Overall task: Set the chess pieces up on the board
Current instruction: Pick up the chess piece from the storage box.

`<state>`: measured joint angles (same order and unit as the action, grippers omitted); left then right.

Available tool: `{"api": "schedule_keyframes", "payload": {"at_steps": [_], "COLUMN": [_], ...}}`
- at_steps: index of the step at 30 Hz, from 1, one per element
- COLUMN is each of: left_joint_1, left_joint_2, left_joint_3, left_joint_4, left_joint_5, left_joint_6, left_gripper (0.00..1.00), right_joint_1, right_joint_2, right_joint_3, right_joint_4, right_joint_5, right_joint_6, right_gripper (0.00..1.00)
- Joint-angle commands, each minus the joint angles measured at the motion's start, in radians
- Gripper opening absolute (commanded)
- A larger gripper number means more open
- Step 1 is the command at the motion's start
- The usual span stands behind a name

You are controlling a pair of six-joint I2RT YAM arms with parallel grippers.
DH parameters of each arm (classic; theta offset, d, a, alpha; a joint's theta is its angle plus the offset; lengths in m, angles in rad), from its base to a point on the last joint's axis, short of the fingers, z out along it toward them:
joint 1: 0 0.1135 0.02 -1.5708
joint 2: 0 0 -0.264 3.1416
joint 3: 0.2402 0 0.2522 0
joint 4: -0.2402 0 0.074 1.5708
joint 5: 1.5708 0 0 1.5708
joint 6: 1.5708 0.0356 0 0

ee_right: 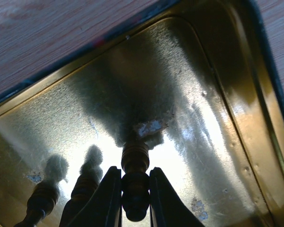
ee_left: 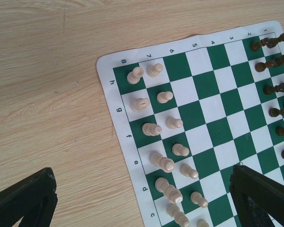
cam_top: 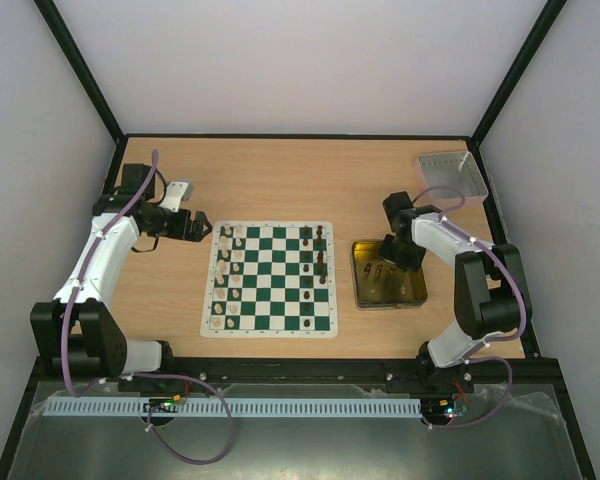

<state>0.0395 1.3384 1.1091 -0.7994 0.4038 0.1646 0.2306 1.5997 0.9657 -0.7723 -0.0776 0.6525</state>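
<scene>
The board carries cream pieces along its 9 o'clock side and dark pieces at 3 o'clock. Beyond, at 3 o'clock, the right gripper fingers clamp a dark brown piece inside the gold tin. At the board's 10 o'clock the left gripper hovers, fingers spread wide

We see the board bare mid-way between cream pieces left and dark pieces right, open tabletop around it, gold tin walls and two neighbouring pieces hemming the held piece in our right fingers.
</scene>
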Motion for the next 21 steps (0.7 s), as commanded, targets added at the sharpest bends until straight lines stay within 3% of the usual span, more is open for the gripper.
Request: {"api": "schedule_keyframes", "payload": {"at_steps": [1, 7, 12, 21], "left_joint_1": [-0.003, -0.004, -0.005, -0.013], "left_joint_2": [0.001, 0.005, 0.017, 0.023], "left_joint_3": [-0.009, -0.008, -0.003, -0.001], "left_joint_4": [-0.012, -0.009, -0.007, -0.007], "left_joint_5": [0.013, 0.017, 0.018, 0.011], "left_joint_6": [-0.003, -0.004, -0.005, -0.007], "left_gripper": [0.99, 0.99, 0.99, 0.99], "right_joint_1": [-0.005, 0.040, 0.198, 0.497], "right_joint_2": [-0.009, -0.072, -0.120, -0.202], "right_joint_3": [0.011, 0.077, 0.123, 0.050], "right_joint_4": [-0.010, -0.086, -0.175, -0.230], "right_joint_5": [0.051, 0.126, 0.135, 0.059], "right_joint_6": [0.008, -0.005, 0.035, 0.113], "right_gripper": [0.09, 0.09, 0.09, 0.09]}}
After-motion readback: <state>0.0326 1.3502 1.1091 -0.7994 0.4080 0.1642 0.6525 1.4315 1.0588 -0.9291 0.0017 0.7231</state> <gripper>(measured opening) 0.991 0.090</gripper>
